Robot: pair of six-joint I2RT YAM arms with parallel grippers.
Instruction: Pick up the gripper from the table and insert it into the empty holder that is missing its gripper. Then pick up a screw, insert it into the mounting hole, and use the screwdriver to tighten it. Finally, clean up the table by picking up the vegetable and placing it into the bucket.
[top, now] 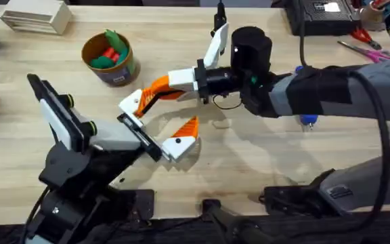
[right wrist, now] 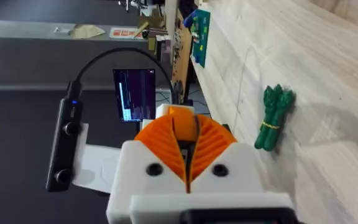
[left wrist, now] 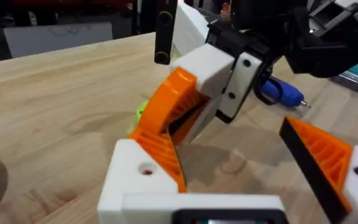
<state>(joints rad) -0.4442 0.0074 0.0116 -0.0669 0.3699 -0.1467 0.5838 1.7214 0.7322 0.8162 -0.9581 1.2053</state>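
Right gripper (top: 141,102) is clamped shut, pads together, reaching across mid-tabletop (top: 263,163). Left gripper (top: 160,127) is wide open and empty, both fingers carrying orange pads. Its far pad touches the right gripper's pad. Screwdriver (left wrist: 279,92) lies behind the right arm. Bucket (top: 108,57) sits far left. Vegetable (right wrist: 271,117) lies on the tabletop.
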